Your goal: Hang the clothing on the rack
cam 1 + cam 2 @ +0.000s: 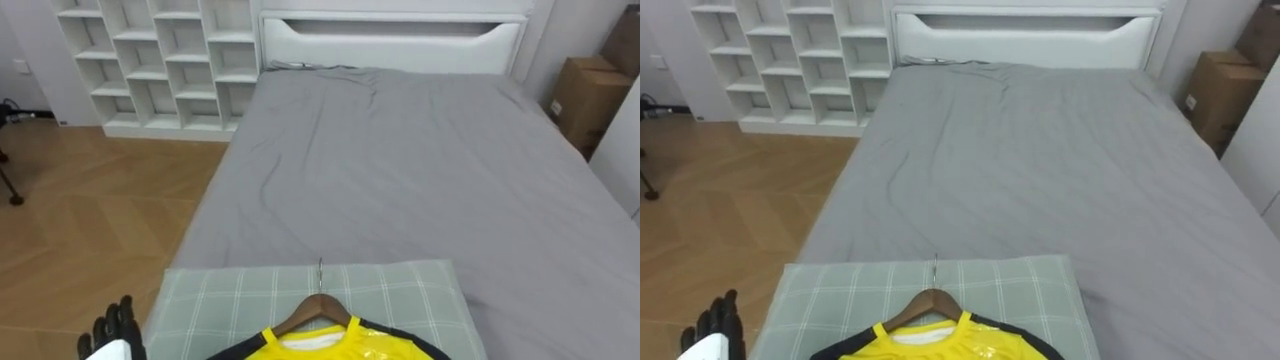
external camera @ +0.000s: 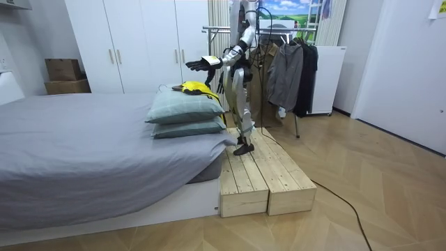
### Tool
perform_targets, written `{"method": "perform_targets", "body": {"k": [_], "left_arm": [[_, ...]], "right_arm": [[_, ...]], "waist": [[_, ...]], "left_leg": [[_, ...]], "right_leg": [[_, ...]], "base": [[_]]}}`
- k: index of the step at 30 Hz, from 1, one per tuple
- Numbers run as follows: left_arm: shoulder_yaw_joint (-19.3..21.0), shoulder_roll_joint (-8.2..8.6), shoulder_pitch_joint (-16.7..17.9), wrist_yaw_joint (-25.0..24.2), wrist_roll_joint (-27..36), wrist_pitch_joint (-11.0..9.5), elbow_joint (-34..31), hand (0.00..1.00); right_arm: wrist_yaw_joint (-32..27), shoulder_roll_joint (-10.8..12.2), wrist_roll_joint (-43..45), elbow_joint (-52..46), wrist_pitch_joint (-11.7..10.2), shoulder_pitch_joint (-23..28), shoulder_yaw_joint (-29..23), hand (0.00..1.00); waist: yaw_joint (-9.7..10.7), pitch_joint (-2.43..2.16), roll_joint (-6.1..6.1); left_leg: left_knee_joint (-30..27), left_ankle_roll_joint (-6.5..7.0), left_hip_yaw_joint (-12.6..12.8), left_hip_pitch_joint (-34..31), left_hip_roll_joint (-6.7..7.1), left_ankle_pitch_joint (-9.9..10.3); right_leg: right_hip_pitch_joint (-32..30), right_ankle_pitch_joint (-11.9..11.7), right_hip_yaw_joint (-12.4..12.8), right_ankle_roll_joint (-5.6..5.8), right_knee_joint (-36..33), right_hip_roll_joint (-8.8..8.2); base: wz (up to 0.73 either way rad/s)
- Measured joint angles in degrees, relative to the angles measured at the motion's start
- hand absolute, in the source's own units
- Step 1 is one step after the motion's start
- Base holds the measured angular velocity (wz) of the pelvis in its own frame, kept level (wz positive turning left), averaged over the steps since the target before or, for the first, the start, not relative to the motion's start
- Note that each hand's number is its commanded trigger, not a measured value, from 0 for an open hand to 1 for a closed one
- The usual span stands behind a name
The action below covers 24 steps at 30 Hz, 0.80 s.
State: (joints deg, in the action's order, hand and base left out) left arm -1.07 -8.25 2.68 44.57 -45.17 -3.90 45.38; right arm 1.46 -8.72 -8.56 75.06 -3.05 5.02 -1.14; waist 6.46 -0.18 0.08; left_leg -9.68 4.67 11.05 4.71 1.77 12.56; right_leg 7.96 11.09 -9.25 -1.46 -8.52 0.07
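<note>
On the grey-sheeted bed (image 1: 400,170), a yellow shirt (image 1: 330,348) on its brown wooden hanger (image 1: 318,308) is lying at the pale checked pillow's (image 1: 220,290) near edge, not yet hung. I'm hovering my left hand (image 1: 115,322) beside it, fingers straight, empty.

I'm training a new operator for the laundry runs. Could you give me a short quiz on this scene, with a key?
1. True or false: the yellow shirt is already on the wooden hanger.
2. What does the shirt lie on? A) bare grey sheet B) the checked pillow C) the wood floor
3. Fill in: the left hand, at the lower left of the eye views, holds nothing and its fingers are ___ (straight or curled).

Key: 1 true; 2 B; 3 straight.
</note>
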Motion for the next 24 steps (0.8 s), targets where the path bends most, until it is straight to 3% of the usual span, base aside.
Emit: {"method": "perform_targets", "body": {"k": [7,10,15,24], "left_arm": [[-1.84,-0.04,0.00,-0.01,-3.12,0.12,-1.16,0.00],[-2.77,-0.33,-0.01,-0.13,-3.30,0.28,-1.61,0.00],[-4.67,-0.78,-0.22,-1.28,-4.52,1.56,-2.69,0.00],[-4.88,-1.21,-1.35,-2.45,-4.53,2.76,-2.69,0.00]], "right_arm": [[0.06,-0.04,0.07,0.27,0.01,-0.35,0.06,0.00],[0.17,-0.04,0.02,0.32,0.06,-0.93,0.48,0.00],[0.00,-0.04,-0.14,0.29,0.90,-0.91,1.26,0.00],[-0.91,-0.14,-0.06,0.40,1.46,-0.50,2.42,0.00]], "waist": [[0.30,0.03,0.02],[1.42,0.06,-0.05],[2.71,0.14,-0.17],[3.23,0.26,-0.24]], "left_leg": [[0.12,-0.01,-0.03,-0.04,-0.01,-0.01],[0.07,-0.02,-0.07,-0.07,0.06,-0.01],[-0.06,-0.04,-0.04,-0.05,0.06,-0.03],[-0.07,-0.04,0.17,0.03,0.04,-0.03]], "right_leg": [[-0.08,0.00,1.28,-0.01,0.13,-0.07],[0.23,-0.01,1.19,-0.01,0.63,-0.11],[0.29,-0.01,1.26,-0.01,0.72,-0.13],[0.25,-0.01,1.39,-0.02,0.71,-0.15]], "base": [[0.00],[0.00],[0.00],[0.00]]}}
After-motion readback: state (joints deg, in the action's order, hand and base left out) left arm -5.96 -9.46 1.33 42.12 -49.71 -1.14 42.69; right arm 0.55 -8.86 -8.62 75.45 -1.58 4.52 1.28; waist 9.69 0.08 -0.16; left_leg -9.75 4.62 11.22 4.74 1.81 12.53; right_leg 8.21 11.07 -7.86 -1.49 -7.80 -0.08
